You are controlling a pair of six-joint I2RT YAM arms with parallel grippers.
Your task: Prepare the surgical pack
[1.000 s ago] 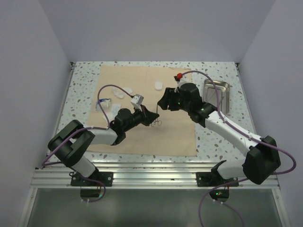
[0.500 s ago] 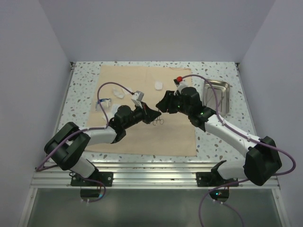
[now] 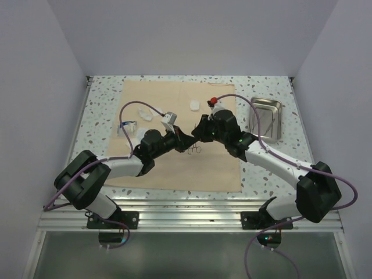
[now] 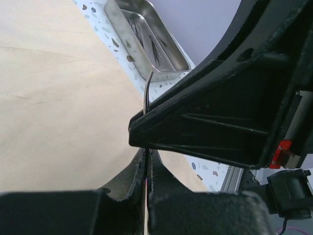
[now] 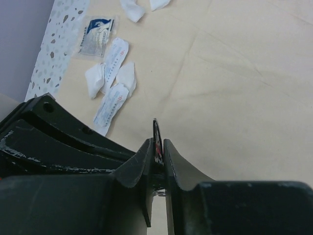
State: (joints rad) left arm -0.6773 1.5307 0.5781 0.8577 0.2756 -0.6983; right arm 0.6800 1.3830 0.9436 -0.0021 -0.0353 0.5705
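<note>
Over the middle of the beige cloth my two grippers meet tip to tip. The left gripper is shut on a slim metal instrument, whose ring handles hang below the fingers. In the left wrist view the instrument stands as a thin curved blade above the left gripper, with the black body of the right gripper across it. The right gripper has its jaws pressed on either side of the instrument. A steel tray on the right holds more instruments.
White gauze packets lie on the cloth's left part, spread out in the right wrist view; another white packet lies farther back. The speckled table is walled on three sides. A metal rail runs along the near edge.
The right gripper has moved left to the left gripper and its jaws have narrowed onto the instrument. The left gripper has stayed shut on it, shifting slightly toward the right arm.
</note>
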